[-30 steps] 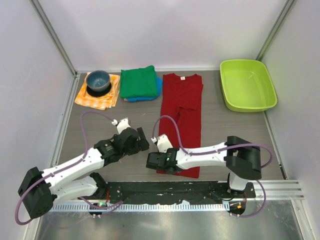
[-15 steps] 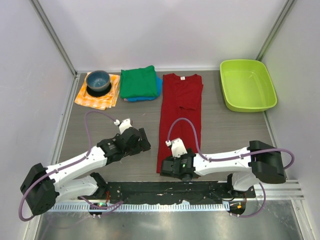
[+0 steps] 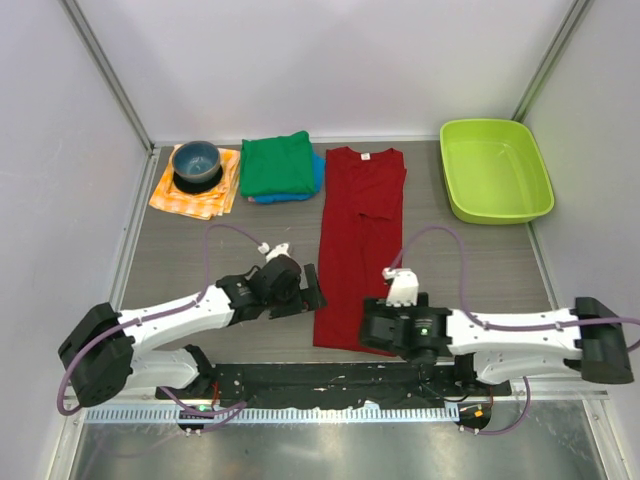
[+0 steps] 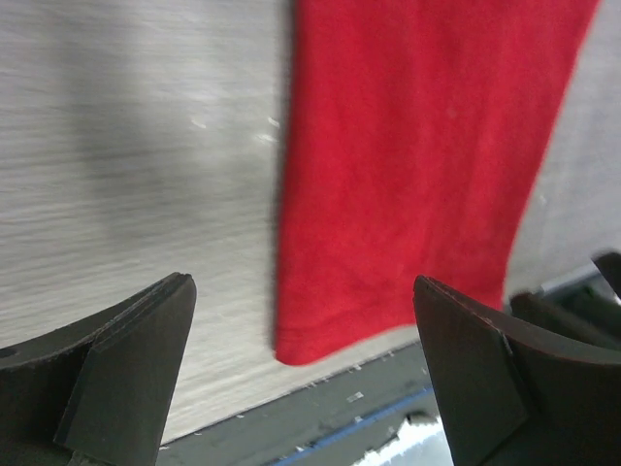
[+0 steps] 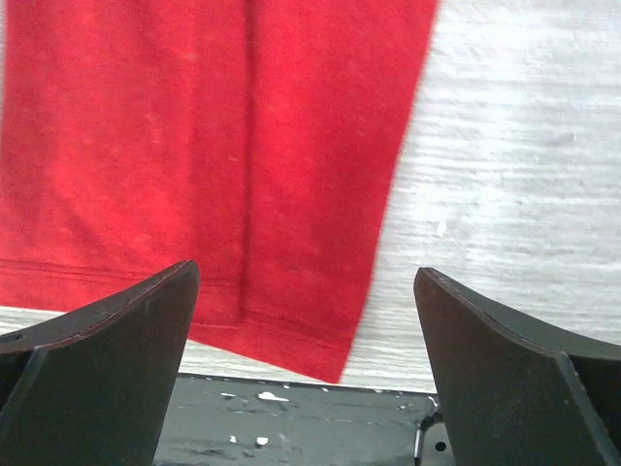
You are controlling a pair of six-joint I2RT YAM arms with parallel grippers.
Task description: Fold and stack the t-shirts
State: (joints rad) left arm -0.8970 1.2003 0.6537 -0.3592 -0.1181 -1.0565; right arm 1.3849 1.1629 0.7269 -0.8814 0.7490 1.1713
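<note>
The dark red t-shirt (image 3: 358, 215) lies flat as a long narrow strip down the middle of the table, collar at the far end. The green t-shirt (image 3: 277, 164) lies folded on the folded blue t-shirt (image 3: 318, 174) at the back. My left gripper (image 3: 313, 289) is open just left of the red shirt's near left corner (image 4: 320, 340), with nothing between its fingers (image 4: 126, 374). My right gripper (image 3: 368, 331) is open over the near right corner of the red t-shirt (image 5: 335, 364) and holds nothing.
A blue bowl (image 3: 196, 160) stands on an orange-and-white checked cloth (image 3: 185, 200) at the back left. A lime green tub (image 3: 495, 170) sits at the back right. The black mounting rail (image 3: 330, 378) runs right in front of the shirt's near hem.
The right arm has swung to the right across the red shirt's near end and its jaws have opened. The left gripper, still open, has moved right to the shirt's left edge.
</note>
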